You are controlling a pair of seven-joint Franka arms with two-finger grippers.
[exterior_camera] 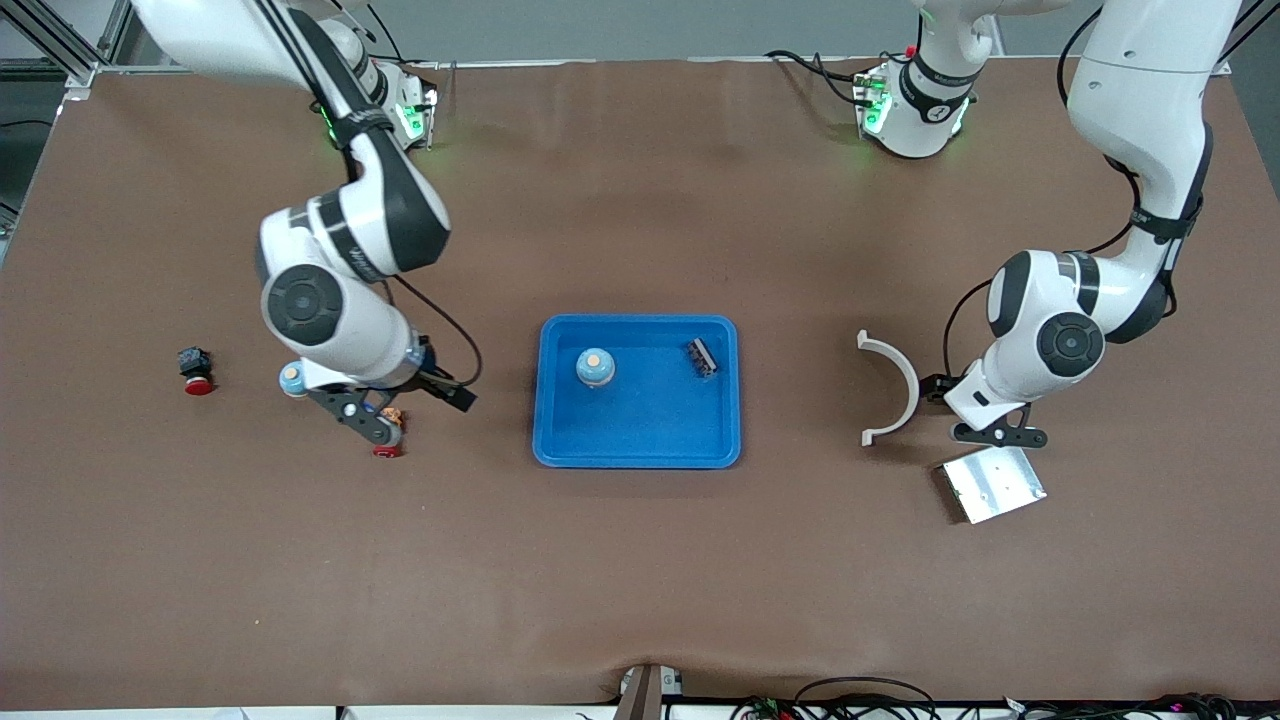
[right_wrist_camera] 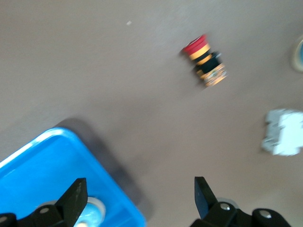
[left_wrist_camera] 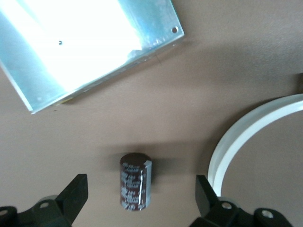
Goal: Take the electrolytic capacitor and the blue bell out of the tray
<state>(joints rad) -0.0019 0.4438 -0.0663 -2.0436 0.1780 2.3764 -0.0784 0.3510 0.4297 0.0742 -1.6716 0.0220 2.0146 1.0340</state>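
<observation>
Front view, tray: shallow bright blue rectangular plastic tray at mid-bench, between the two arms, holding a small blue domed bell and a small dark ribbed block.
Front view, left gripper: low over the bench at the left arm's end, well apart from the tray, just beside a white curved plastic half-ring and a silver metal plate; the capacitor cannot be made out here.
Front view, right gripper: well above the bench at the right arm's end, a red-capped push button under it; a second red-and-black button lies well apart.
Left wrist view, jaws: spread wide; a dark brown cylindrical electrolytic capacitor lies on its side on the bare bench between them, touching neither, its long axis running along the fingers, across the closing line. It is already out of the tray.
Right wrist view, jaws: spread and empty; the tray's corner and the bell sit beside one fingertip.
Judgement: the bell is what remains, and the right arm looks the nearer one.
</observation>
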